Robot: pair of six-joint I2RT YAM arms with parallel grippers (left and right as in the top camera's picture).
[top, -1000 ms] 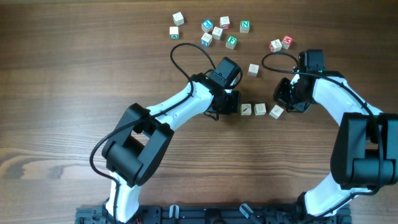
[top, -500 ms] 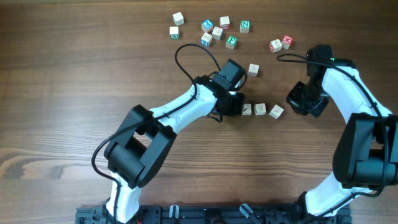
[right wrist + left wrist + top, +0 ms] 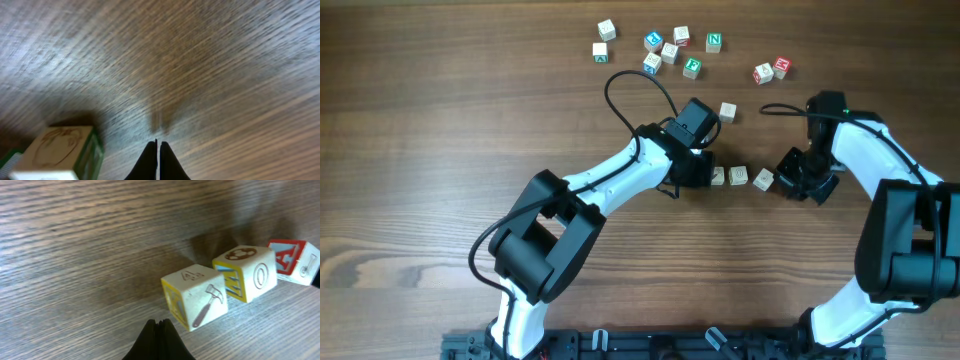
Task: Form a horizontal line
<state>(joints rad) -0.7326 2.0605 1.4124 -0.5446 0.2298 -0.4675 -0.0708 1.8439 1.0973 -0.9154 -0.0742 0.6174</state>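
Observation:
Three small cream cubes lie in a short row at the table's middle: the left cube (image 3: 718,176), the middle cube (image 3: 739,175) and the right cube (image 3: 763,180), which is slightly turned and a little lower. My left gripper (image 3: 705,175) is shut and empty, its tip just left of the row. In the left wrist view its tip (image 3: 160,326) is close to the hammer-marked cube (image 3: 196,298), with the O cube (image 3: 245,273) and a red-lettered cube (image 3: 292,261) beyond. My right gripper (image 3: 784,184) is shut and empty, just right of the row; in its wrist view the tip (image 3: 158,146) has one cube (image 3: 55,152) to its left.
A fourth cream cube (image 3: 728,111) lies alone behind the row. Several cubes with green, blue and red letters (image 3: 670,52) are scattered at the far edge, two red ones (image 3: 771,69) further right. Black cables loop over both arms.
My right gripper swung up and away to the right, then came back down-left beside the right cube. My left gripper shifted slightly right. The cubes have barely moved.

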